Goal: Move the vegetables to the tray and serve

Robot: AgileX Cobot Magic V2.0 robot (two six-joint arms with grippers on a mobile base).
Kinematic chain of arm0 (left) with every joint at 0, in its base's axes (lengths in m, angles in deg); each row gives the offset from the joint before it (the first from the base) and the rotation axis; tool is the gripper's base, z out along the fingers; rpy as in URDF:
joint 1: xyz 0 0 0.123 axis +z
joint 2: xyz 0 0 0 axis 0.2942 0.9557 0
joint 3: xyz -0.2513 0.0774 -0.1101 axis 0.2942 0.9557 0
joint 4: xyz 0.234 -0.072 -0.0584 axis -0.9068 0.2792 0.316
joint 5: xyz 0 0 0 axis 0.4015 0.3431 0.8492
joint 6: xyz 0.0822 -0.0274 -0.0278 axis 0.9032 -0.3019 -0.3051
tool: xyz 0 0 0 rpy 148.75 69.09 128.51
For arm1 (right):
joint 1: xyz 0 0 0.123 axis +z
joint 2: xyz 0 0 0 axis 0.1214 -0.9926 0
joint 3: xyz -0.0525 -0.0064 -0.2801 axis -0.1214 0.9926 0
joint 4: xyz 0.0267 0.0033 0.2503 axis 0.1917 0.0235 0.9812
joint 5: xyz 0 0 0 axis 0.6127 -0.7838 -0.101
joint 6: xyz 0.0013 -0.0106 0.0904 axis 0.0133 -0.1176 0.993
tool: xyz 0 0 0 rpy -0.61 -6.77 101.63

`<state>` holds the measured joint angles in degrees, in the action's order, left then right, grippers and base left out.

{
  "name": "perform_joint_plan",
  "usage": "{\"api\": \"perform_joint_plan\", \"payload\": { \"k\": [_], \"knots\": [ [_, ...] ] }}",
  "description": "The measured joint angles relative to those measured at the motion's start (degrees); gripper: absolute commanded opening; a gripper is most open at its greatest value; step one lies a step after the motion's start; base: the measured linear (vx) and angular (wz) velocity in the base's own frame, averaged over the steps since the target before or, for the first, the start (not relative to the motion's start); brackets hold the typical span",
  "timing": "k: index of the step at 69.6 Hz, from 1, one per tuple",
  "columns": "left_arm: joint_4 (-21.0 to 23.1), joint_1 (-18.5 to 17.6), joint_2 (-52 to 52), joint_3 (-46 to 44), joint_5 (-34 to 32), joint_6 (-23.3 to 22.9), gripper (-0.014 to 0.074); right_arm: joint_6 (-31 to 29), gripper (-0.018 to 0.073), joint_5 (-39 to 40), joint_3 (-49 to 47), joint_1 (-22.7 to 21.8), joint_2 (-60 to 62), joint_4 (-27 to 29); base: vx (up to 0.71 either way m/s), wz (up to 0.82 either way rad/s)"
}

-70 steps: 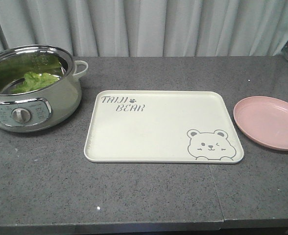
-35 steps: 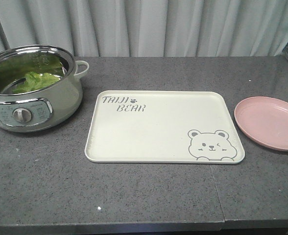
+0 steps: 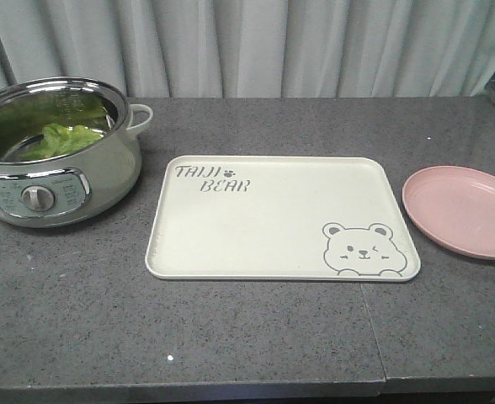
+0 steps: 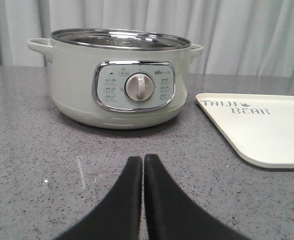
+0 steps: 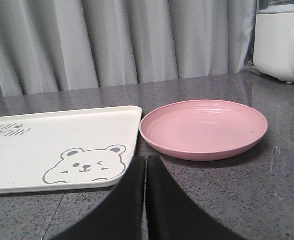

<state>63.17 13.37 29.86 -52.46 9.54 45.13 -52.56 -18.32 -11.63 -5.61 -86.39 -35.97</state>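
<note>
The green lettuce leaf [image 3: 60, 139] lies inside the pale green electric pot [image 3: 54, 181] at the far left of the counter. The cream tray [image 3: 281, 217] with the bear drawing lies flat in the middle, with nothing on it; it also shows in the left wrist view [image 4: 267, 125] and the right wrist view [image 5: 52, 145]. My left gripper [image 4: 143, 160] is shut and empty, low over the counter in front of the pot [image 4: 122, 75]. My right gripper [image 5: 146, 160] is shut and empty, near the tray's front right corner. Neither gripper shows in the front view.
A round pink plate [image 3: 462, 209] sits right of the tray, also in the right wrist view [image 5: 204, 127]. A white appliance [image 5: 282, 40] stands at the far right back. Grey curtains hang behind the dark speckled counter [image 3: 231, 328].
The view has shifted very slightly; the objects have not moved on the counter.
</note>
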Motion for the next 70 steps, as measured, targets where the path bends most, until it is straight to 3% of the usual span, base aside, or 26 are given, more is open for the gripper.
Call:
{"api": "perform_joint_plan", "payload": {
  "k": [42,52,70],
  "knots": [
    [0.0,0.0,0.0,0.0,-0.41,0.0,-0.0006,-0.01,-0.0002,0.06,0.0,0.0,0.0,0.0,0.0,0.0],
    [0.0,0.0,0.0,0.0,-5.76,-0.04,-0.0006,0.22,-0.0002,2.11,0.0,0.0,0.0,0.83,0.0,0.0],
    [0.35,0.0,0.0,0.0,-19.16,-1.5,-0.0006,3.22,-0.0002,10.85,0.0,0.0,0.0,12.02,0.0,0.0]
  ]
}}
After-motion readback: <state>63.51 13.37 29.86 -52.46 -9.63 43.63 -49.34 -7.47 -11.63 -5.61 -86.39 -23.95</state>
